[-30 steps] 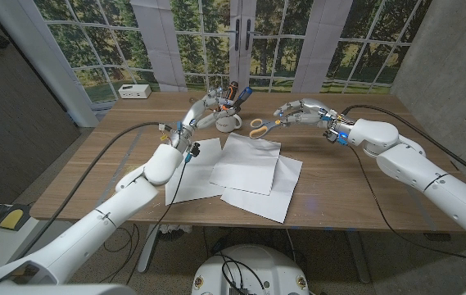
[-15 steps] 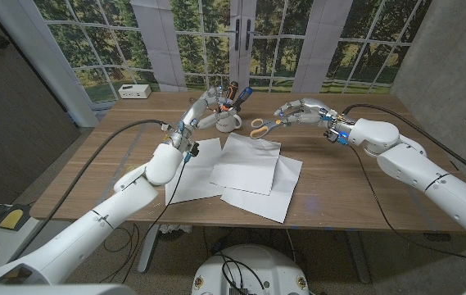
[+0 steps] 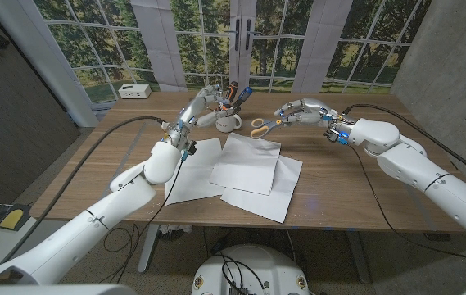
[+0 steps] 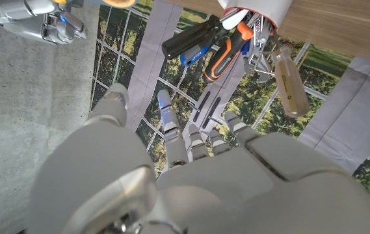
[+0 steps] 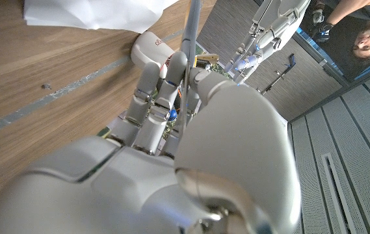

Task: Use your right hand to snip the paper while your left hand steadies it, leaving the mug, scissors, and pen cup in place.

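Scissors (image 3: 263, 125) in right hand (image 3: 298, 111), blades toward mug (image 3: 230, 122).

The table (image 3: 339, 176) was wood, brown, with a visible grain and a matt finish. The paper (image 3: 249, 168) sheets were white and matt, with soft fold lines. The scissors (image 3: 263, 126) had glossy orange plastic handles. The mug (image 3: 229, 122) looked white, smooth and glazed. Both arms were cased in smooth white plastic with a slight sheen; the left hand (image 4: 171, 175) and right hand (image 5: 191, 123) appeared as grey, satin-finished shells.
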{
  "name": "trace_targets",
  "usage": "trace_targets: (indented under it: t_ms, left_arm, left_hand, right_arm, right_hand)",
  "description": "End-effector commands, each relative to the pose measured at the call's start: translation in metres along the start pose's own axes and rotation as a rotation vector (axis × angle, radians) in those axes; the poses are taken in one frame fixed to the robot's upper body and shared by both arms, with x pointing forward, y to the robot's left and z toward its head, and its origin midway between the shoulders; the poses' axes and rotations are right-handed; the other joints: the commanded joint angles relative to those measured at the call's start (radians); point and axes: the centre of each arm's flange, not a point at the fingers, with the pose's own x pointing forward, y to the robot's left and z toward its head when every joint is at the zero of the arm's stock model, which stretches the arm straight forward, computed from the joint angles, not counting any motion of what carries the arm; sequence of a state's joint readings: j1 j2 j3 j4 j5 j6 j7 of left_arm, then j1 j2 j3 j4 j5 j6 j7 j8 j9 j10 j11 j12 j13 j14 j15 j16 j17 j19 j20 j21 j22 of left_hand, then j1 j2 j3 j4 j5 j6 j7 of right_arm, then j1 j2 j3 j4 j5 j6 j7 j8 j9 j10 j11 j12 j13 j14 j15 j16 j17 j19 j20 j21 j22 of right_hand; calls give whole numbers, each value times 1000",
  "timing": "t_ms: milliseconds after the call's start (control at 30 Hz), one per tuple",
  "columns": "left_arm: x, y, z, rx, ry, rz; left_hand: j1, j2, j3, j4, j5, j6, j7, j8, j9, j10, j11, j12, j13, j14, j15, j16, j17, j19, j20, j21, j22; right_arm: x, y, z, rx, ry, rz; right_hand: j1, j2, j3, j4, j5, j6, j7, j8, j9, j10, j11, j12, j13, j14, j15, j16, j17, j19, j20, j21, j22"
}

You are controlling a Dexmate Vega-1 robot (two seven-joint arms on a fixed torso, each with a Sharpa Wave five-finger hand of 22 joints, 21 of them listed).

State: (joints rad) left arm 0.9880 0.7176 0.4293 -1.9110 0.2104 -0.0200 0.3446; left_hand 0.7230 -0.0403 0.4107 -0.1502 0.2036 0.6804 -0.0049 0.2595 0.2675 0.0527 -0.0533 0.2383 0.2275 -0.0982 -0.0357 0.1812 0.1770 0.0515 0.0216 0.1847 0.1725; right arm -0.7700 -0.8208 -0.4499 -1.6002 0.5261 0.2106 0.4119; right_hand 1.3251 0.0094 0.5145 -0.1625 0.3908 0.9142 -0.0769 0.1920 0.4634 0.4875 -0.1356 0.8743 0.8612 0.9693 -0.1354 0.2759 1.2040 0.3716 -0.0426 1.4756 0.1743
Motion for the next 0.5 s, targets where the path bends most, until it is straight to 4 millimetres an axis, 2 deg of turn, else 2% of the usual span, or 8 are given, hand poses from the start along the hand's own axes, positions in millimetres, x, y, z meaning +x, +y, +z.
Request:
trace_targets:
  t_ms: [33,100,267,333,500]
  left_arm:
    - [2,9,20,121,4,2]
    - [2,10,24,151,-17,14]
    - [4,16,37,204,-40,15]
    - [4,18,41,225,-45,6]
    - [5,23,51,279,-63,-29]
  left_hand:
    - [16,-4,8,-3,1,8,-7,3,3,9,-1,6,1,5,-17,5,-1,7,5,6,-1]
    - [12,-13,-2,-1,-2,24,-16,8,3,19,-4,10,1,10,-22,6,-1,10,5,7,-1]
    - [-22,-70,-51,8,5,79,-15,18,-7,47,-19,21,-1,23,-35,9,0,20,1,8,-1]
    - [-21,-70,-54,10,8,93,-17,22,-8,55,-20,25,-1,26,-35,9,0,21,1,8,-1]
    - [4,-34,-42,9,7,84,-27,15,-6,33,-15,15,-2,15,-25,3,0,15,7,4,0]
  right_arm:
    - [1,-4,2,-7,-12,4]
    - [1,-4,2,-11,-12,6]
    - [0,-5,5,-19,-10,8]
    - [-1,-5,7,-24,-8,7]
    - [-4,-4,10,-31,-6,6]
  right_hand:
    - [8,4,8,0,3,0,-3,-1,2,-5,1,4,1,-2,-99,2,2,-6,-102,6,3]
    - [8,4,8,0,3,0,-4,-1,1,-4,-1,5,2,-4,-99,1,2,-6,-102,6,3]
    - [8,5,9,1,1,0,-4,-1,0,-5,-3,6,4,-3,-99,2,2,-7,-102,5,3]
    - [8,6,9,1,1,1,-1,0,0,-5,0,5,2,-2,-99,3,2,-8,-102,6,3]
    - [8,6,8,1,-1,0,-3,0,0,-7,-6,6,4,-3,-100,4,2,-6,-102,8,3]
